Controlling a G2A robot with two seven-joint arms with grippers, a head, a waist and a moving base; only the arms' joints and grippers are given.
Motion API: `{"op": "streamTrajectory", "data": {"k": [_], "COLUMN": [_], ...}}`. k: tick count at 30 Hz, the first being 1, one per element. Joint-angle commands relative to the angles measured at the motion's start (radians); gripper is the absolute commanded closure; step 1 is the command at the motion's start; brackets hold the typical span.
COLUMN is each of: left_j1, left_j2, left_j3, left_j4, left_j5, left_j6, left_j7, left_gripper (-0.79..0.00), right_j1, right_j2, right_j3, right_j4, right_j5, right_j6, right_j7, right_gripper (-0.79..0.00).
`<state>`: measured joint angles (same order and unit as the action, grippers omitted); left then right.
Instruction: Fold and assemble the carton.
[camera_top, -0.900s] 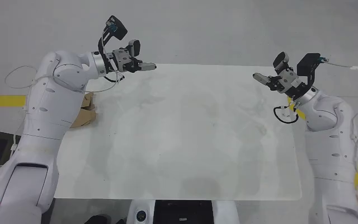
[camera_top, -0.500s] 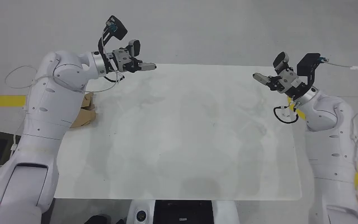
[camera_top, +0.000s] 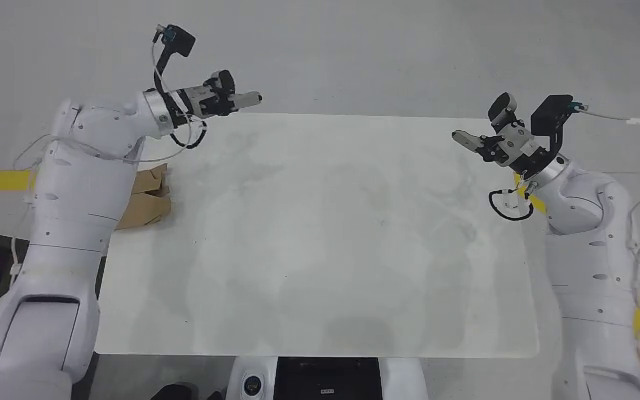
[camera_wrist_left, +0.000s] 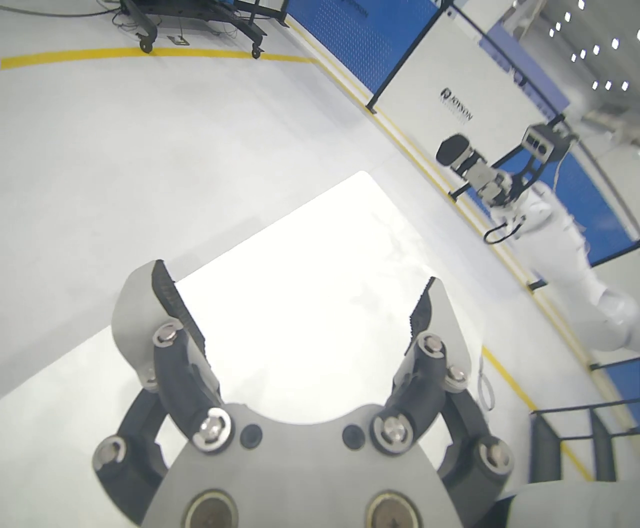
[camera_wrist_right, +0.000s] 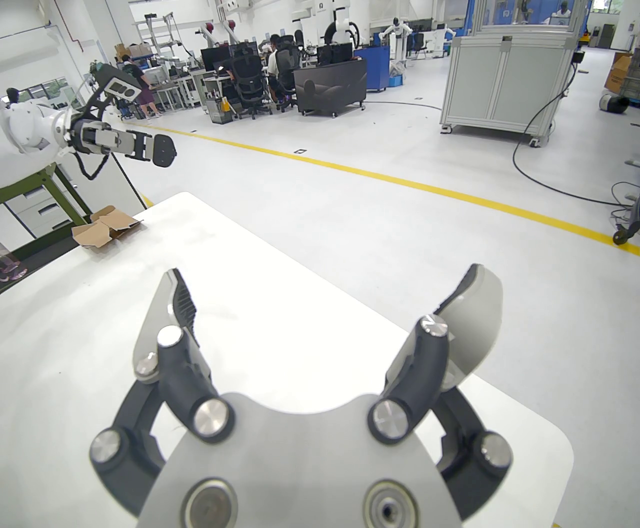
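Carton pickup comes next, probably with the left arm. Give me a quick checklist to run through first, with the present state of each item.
1. Left gripper open and empty: ok.
2. Right gripper open and empty: ok.
3. Carton located: ok, at the left edge of the table, beside the left arm.
4. Carton fully resting on the table: cannot tell; it sits right at the edge.
5. Carton in full sight from above: not ok, the left arm covers part of it.
6. Left gripper lined up over the carton: not ok, it hangs by the table's far left corner, apart from the carton.
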<state>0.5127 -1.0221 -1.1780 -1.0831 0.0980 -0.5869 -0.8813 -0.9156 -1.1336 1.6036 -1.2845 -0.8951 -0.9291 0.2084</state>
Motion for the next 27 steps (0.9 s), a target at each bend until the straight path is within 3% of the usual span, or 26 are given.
{"op": "streamTrajectory", "data": {"k": [1, 12, 22, 27], "left_j1": [0.006, 0.087, 0.159, 0.198], "left_j2": [0.011, 0.078, 0.137, 0.167], "left_j3": [-0.036, -0.244, -0.386, -0.465], "left_j4": [0.012, 0.076, 0.12, 0.152], "left_j5": [-0.07, -0.148, -0.084, -0.018], "left_j6": [0.026, 0.137, 0.241, 0.299], "left_j7": [-0.058, -0.131, -0.177, -0.125], "left_gripper": [-0.785, -0.785, -0.785, -0.785], "right_j1": [0.0, 0.0, 0.0, 0.0], "right_j2": [0.0, 0.0, 0.0, 0.0], "right_j3": [0.0, 0.0, 0.0, 0.0], "right_j4": [0.0, 0.0, 0.0, 0.0], "right_j5": [0.0, 0.0, 0.0, 0.0], "right_j6": [0.0, 0.0, 0.0, 0.0], "right_j7": [0.0, 0.0, 0.0, 0.0], "right_gripper": [-0.785, -0.785, -0.785, -0.785]}}
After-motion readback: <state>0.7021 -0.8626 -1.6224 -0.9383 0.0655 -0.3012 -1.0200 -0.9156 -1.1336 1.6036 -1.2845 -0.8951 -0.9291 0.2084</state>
